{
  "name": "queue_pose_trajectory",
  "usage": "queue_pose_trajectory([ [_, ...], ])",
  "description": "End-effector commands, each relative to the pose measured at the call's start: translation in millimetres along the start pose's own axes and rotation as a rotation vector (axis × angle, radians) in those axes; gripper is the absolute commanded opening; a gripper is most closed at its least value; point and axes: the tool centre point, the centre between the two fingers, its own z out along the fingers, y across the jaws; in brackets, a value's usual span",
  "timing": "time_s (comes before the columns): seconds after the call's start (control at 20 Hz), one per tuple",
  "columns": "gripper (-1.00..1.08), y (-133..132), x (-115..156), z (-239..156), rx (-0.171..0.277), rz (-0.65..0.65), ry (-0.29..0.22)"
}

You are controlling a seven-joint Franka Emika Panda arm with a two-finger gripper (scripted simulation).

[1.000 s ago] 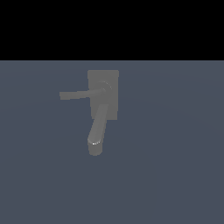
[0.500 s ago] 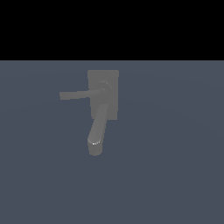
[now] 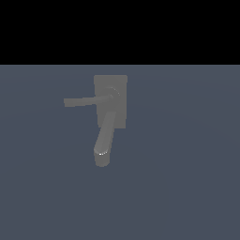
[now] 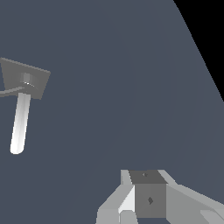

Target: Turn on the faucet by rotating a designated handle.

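No readable text, labels, brands, numbers or signs in either view.

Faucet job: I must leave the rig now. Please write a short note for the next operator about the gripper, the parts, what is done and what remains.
Gripper: only its body shows at the edge of the wrist view, well away from the faucet; whether the jaws are open or shut cannot be told. It holds nothing visible.
Parts: the back plate stands upright. The handle points to the exterior view's left; the thick spout points toward the camera.
Done: nothing visible; the handle is untouched.
Left: reach the handle, push it around its hub.
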Motion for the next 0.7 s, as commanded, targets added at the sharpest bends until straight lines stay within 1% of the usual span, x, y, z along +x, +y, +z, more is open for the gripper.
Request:
queue_pose_trajectory([
  [0.0,-1.00,6,8,-15,-0.105,0.006,0.053],
  [0.35,-1.00,10,31,-61,-0.391,-0.002,0.195],
  [0.65,-1.00,-3,52,-102,-0.628,-0.040,0.314],
])
